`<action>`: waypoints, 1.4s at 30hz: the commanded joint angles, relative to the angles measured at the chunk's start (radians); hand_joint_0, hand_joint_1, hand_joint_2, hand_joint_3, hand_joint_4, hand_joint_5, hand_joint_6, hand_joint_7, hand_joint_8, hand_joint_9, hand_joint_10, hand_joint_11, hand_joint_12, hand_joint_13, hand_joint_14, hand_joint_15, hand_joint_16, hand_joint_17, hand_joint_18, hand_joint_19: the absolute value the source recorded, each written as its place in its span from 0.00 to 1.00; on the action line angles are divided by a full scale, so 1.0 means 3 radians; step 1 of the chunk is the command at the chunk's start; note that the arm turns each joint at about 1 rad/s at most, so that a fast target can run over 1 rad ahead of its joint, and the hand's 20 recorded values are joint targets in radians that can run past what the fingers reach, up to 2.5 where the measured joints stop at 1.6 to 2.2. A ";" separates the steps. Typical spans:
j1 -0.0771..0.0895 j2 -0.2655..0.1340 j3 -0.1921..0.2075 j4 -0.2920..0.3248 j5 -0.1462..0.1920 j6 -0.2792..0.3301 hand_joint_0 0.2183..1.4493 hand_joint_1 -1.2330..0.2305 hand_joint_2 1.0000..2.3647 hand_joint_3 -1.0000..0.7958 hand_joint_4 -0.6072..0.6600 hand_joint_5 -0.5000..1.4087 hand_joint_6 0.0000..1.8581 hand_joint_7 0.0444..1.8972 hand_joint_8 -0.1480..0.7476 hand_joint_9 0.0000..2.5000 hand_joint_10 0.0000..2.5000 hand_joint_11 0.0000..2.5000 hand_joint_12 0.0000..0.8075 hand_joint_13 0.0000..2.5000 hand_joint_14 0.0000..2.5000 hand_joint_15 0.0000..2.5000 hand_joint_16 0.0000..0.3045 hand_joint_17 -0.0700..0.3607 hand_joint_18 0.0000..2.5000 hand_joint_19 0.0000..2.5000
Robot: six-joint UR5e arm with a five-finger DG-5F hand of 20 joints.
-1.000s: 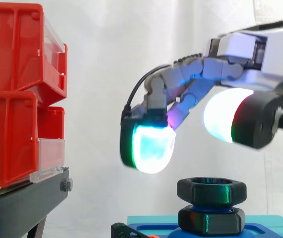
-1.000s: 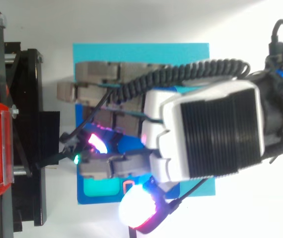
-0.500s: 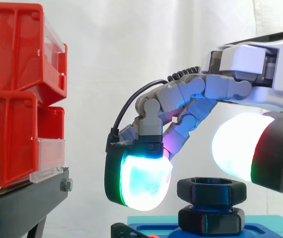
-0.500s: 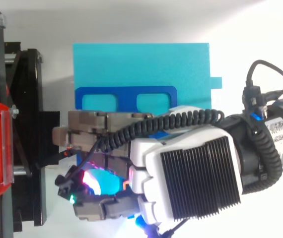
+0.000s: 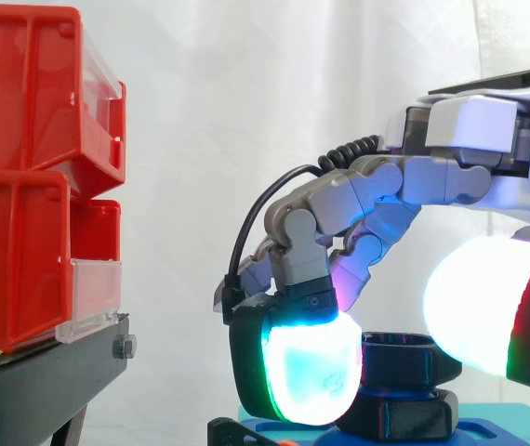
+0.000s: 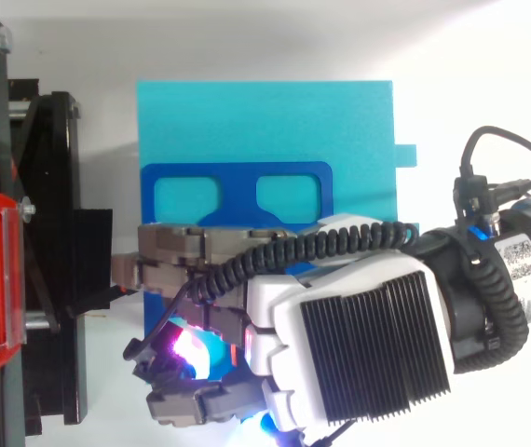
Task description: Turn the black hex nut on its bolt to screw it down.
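The black hex nut (image 5: 401,357) sits on its bolt above a second black hex piece (image 5: 404,414), on the teal base plate (image 6: 265,121). My hand (image 5: 386,186) comes in from the right and has come down to the nut's height, where it covers the nut's left and right edges in the side view. Whether it touches or holds the nut is hidden. In the top view the hand (image 6: 359,345) lies over the front part of the plate and covers the nut and bolt.
Stacked red bins (image 5: 23,177) stand on the black stand (image 5: 42,381) at the left, close to the plate. A dark blue frame with two cut-outs (image 6: 238,172) lies on the plate behind the hand. A white curtain hangs behind.
The hand has dropped from above the nut to the nut's level and shifted toward the plate's front edge. The nut has not visibly turned.
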 commanded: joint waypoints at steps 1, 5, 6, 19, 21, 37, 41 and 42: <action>-0.0021 -0.0001 0.0000 -0.0005 -0.0027 -0.0002 0.24 0.75 0.00 0.28 0.48 0.28 0.27 0.71 0.48 0.42 0.00 0.09 0.39 0.26 0.00 0.06 0.15 0.39 0.21 0.18; -0.0036 0.0004 0.0000 -0.0010 -0.0068 -0.0002 0.24 0.75 0.00 0.28 0.49 0.28 0.27 0.72 0.48 0.42 0.00 0.10 0.39 0.26 0.00 0.06 0.15 0.40 0.21 0.18; -0.0052 0.0004 0.0000 -0.0020 -0.0094 -0.0007 0.24 0.75 0.00 0.28 0.49 0.28 0.27 0.72 0.48 0.42 0.00 0.10 0.39 0.27 0.00 0.06 0.15 0.40 0.21 0.18; -0.0175 -0.0001 0.0005 0.0026 -0.0227 -0.0012 0.24 0.75 0.00 0.28 0.50 0.28 0.27 0.71 0.48 0.43 0.00 0.10 0.39 0.27 0.00 0.07 0.15 0.39 0.22 0.19; -0.0195 -0.0001 0.0000 0.0026 -0.0252 -0.0012 0.24 0.75 0.00 0.28 0.50 0.28 0.27 0.72 0.49 0.43 0.00 0.11 0.39 0.27 0.00 0.07 0.15 0.39 0.22 0.18; -0.0440 -0.0001 0.0000 0.0067 -0.0498 -0.0038 0.24 0.74 0.00 0.28 0.50 0.28 0.27 0.68 0.49 0.43 0.00 0.11 0.39 0.28 0.00 0.07 0.15 0.39 0.23 0.19; -0.0548 -0.0001 0.0005 0.0093 -0.0615 -0.0038 0.24 0.74 0.00 0.28 0.49 0.28 0.27 0.68 0.49 0.44 0.00 0.11 0.39 0.28 0.00 0.07 0.15 0.40 0.23 0.19; -0.0558 -0.0001 0.0005 0.0098 -0.0630 -0.0038 0.24 0.74 0.00 0.28 0.49 0.28 0.27 0.68 0.49 0.44 0.00 0.11 0.39 0.28 0.00 0.07 0.15 0.40 0.23 0.19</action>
